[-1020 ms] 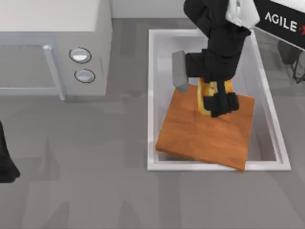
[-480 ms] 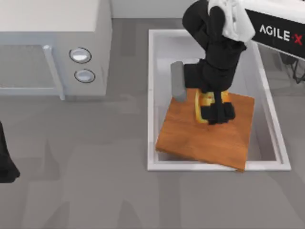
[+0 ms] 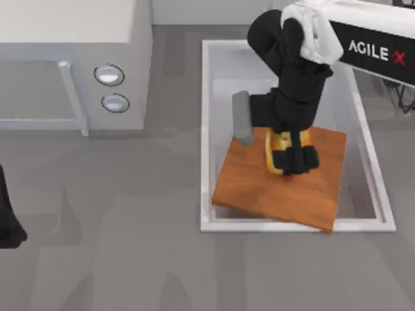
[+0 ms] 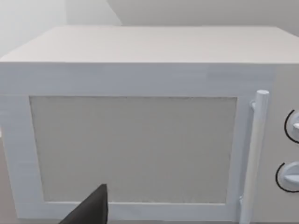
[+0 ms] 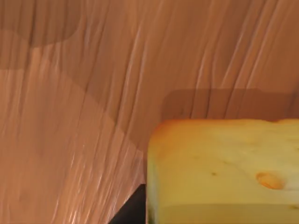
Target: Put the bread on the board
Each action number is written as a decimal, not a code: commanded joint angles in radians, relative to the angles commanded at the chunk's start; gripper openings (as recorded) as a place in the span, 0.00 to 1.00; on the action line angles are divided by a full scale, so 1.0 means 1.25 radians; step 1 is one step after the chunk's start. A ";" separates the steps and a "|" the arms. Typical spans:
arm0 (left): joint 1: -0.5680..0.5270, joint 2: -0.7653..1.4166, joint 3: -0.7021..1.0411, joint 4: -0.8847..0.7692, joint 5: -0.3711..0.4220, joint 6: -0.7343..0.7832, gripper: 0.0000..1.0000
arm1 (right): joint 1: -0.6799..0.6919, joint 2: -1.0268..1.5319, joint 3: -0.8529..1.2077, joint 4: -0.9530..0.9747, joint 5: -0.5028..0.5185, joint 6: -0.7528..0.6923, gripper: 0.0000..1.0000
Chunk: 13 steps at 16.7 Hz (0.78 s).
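At the far left edge of the top view, my left hand (image 3: 8, 223) sits parked low over the grey worktop (image 3: 117, 246); I cannot tell how it is set. Its wrist camera faces a white microwave (image 4: 135, 135) with a pale door, an upright handle and two round knobs; this microwave stands at the upper left of the worktop.

Moving right, a white sink basin (image 3: 206, 129) holds the board (image 3: 259, 181), an orange-brown wooden slab lying slightly askew inside it. A grey finger of my right hand overlaps the board's upper left corner.

Over the board's upper middle, my right hand (image 3: 293, 159) points downward, pinching the bread (image 3: 280, 144), a small golden loaf. In the right wrist view the bread (image 5: 224, 172) hangs close above the wood grain of the board (image 5: 93, 93), and I cannot tell whether it touches.

I judge this the placing step, nearly finished. The next move calls for settling the loaf flat, spreading the fingers, then lifting straight up.
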 joint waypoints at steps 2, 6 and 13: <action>0.000 0.000 0.000 0.000 0.000 0.000 1.00 | 0.000 0.000 0.000 0.000 0.000 0.000 0.30; 0.000 0.000 0.000 0.000 0.000 0.000 1.00 | 0.000 0.000 0.000 0.000 0.000 0.000 0.60; 0.000 0.000 0.000 0.000 0.000 0.000 1.00 | 0.000 0.000 0.000 0.000 0.000 0.000 1.00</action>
